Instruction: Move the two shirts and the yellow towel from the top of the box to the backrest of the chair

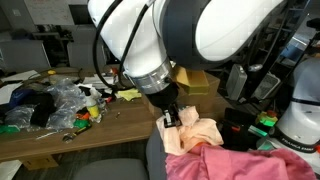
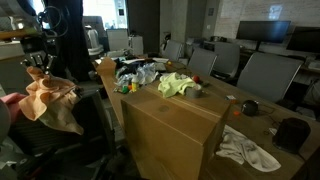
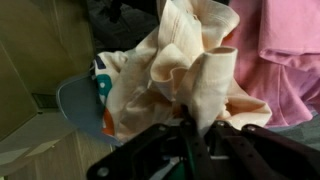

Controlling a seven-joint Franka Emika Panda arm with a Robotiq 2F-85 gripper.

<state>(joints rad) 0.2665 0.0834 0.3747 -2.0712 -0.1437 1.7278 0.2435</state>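
Note:
My gripper [image 1: 172,117] is shut on a bunched peach shirt [image 1: 196,131], which it holds over the chair backrest [image 2: 88,125]. In the wrist view the fingers [image 3: 196,135] pinch a fold of this shirt [image 3: 185,70]. A pink shirt [image 1: 235,160] lies draped on the backrest beside it and also shows in the wrist view [image 3: 285,50]. In an exterior view the gripper [image 2: 40,68] holds the peach shirt [image 2: 52,100] at the far left. The yellow towel [image 2: 178,85] lies on top of the cardboard box [image 2: 170,135].
A wooden table [image 1: 60,135] holds clutter of bags and small toys [image 1: 55,100]. A white cloth [image 2: 250,150] and a dark round object [image 2: 292,133] lie on the table right of the box. Office chairs [image 2: 265,75] stand behind.

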